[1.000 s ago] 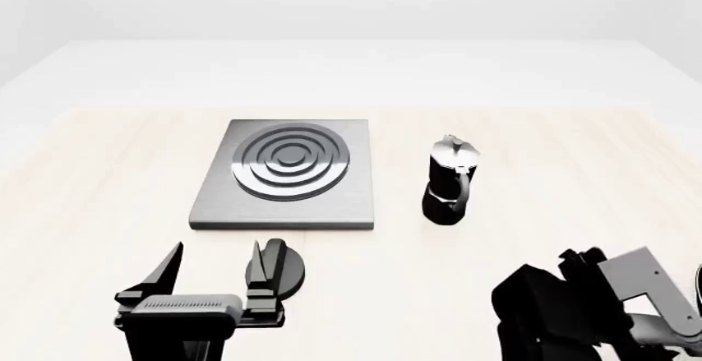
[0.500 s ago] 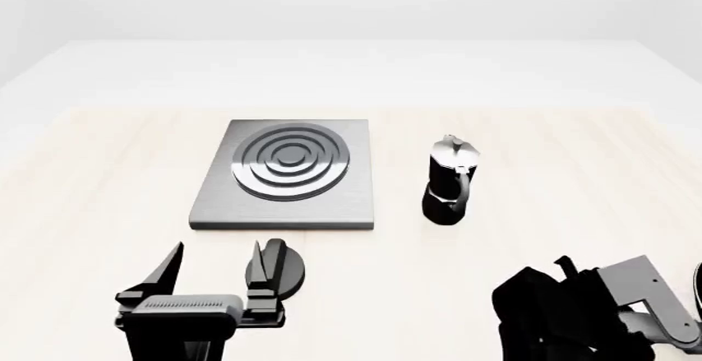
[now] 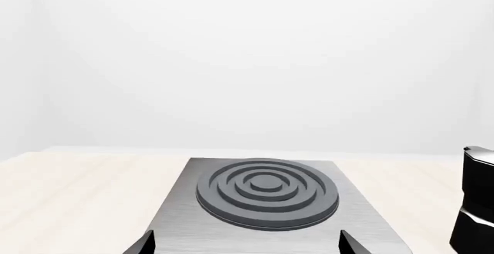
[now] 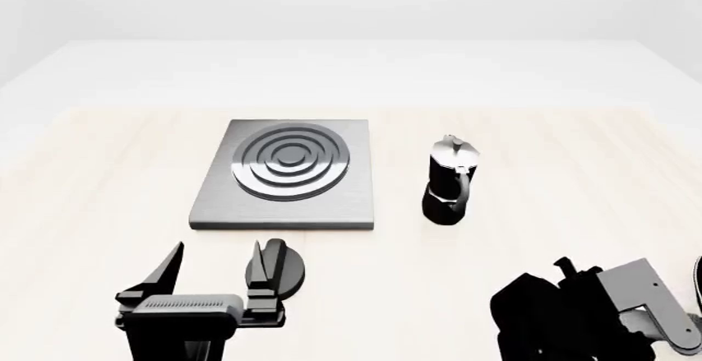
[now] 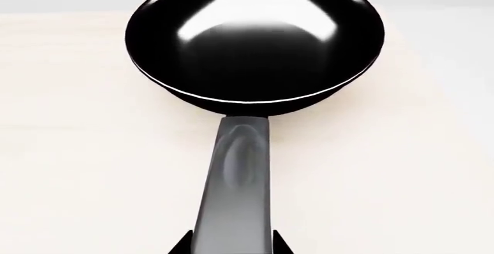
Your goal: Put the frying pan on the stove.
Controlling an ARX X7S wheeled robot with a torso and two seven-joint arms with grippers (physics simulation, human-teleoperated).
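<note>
The frying pan, round and glossy black, lies on the light wooden table, with its long handle running back between my right gripper's fingertips. Both fingertips press against the handle's sides, so this gripper is shut on it. In the head view only the right arm shows at the lower right; the pan is almost out of that view. The stove, a grey square plate with dark rings, lies at centre left and also shows in the left wrist view. My left gripper is open and empty just in front of the stove.
A black-and-silver moka pot stands upright to the right of the stove, between it and the right arm; its edge shows in the left wrist view. A small round black knob lies beside the left gripper's right finger. A white wall stands behind the table.
My right arm has sunk slightly lower and shifted a little to the right in the head view. The left arm, stove and moka pot have not moved.
</note>
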